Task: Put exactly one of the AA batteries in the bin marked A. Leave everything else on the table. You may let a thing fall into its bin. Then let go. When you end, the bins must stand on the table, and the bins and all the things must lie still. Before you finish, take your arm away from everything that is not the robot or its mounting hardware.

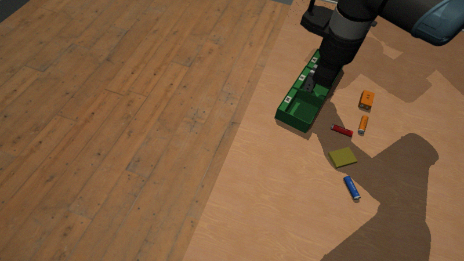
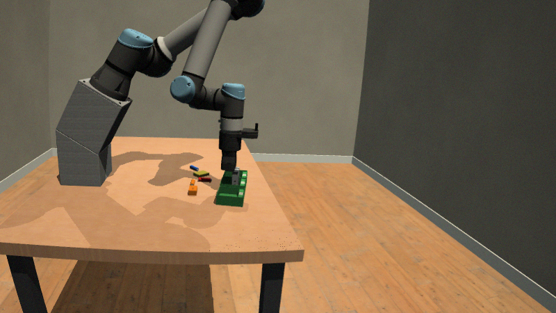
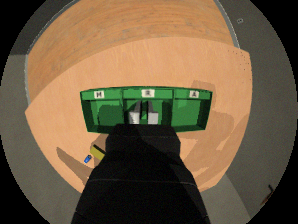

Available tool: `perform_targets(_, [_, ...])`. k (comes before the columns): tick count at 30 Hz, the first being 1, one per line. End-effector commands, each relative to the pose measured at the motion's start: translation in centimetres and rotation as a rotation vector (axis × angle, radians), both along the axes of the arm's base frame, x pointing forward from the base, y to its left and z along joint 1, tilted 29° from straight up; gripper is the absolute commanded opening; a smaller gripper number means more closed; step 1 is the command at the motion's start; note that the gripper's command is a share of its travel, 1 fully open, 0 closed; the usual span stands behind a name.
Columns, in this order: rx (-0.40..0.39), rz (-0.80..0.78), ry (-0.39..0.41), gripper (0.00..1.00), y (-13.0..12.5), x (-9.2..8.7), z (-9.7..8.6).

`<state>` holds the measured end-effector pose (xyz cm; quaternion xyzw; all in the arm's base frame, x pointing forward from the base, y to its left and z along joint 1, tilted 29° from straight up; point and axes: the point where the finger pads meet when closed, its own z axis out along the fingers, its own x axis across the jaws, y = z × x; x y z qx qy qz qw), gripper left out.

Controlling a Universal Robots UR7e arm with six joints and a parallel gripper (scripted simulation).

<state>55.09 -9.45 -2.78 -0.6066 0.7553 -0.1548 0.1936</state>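
bin tray (image 1: 293, 119): green, white letter tags
counter (image 1: 265, 194): pale wood grain
flat pad (image 1: 342, 157): olive yellow
batteries: blue (image 1: 351, 187), red (image 1: 341, 130), orange (image 1: 363, 124)
block battery (image 1: 366, 99): orange
claw (image 1: 310, 82): grey and black
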Motion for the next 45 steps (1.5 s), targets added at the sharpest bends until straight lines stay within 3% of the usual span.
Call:
perform_targets(1, [-0.001,0.0,-0.002,0.31,-0.02,0.06,0.02])
perform_targets(45, [-0.001,0.0,-0.002,0.31,-0.02,-0.26,0.6])
